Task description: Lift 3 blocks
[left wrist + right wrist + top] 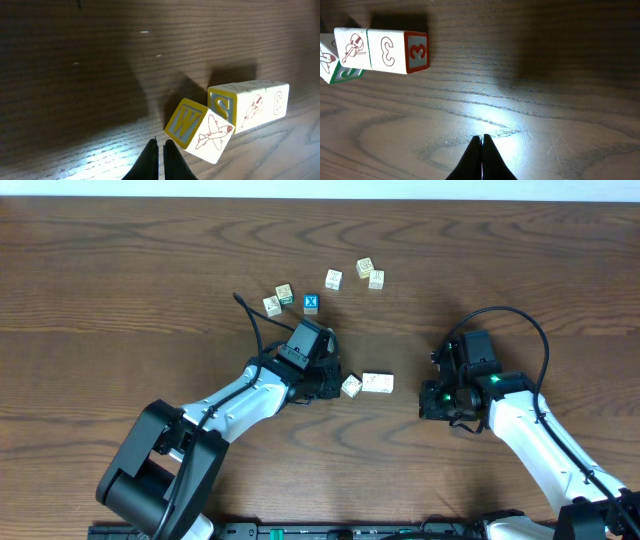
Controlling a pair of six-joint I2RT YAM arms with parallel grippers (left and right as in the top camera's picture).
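Three cream-white blocks lie in a row at mid-table. The left one (351, 386) is turned askew and shows a W and a plane (200, 131). It touches a corner of the S block (235, 107), which sits flush against the third (275, 102). In the right wrist view the pair (395, 50) lies at the upper left, red 3 face toward me. My left gripper (338, 387) (160, 146) is shut and empty, its tips just left of the W block. My right gripper (423, 398) (481, 138) is shut and empty, a short way right of the row.
Several more small cubes lie scattered at the back: a cream pair (278, 299), a blue X cube (311, 303), and three more cream ones (365, 272). The left arm's cable (250, 330) loops over the dark wood table (120, 300).
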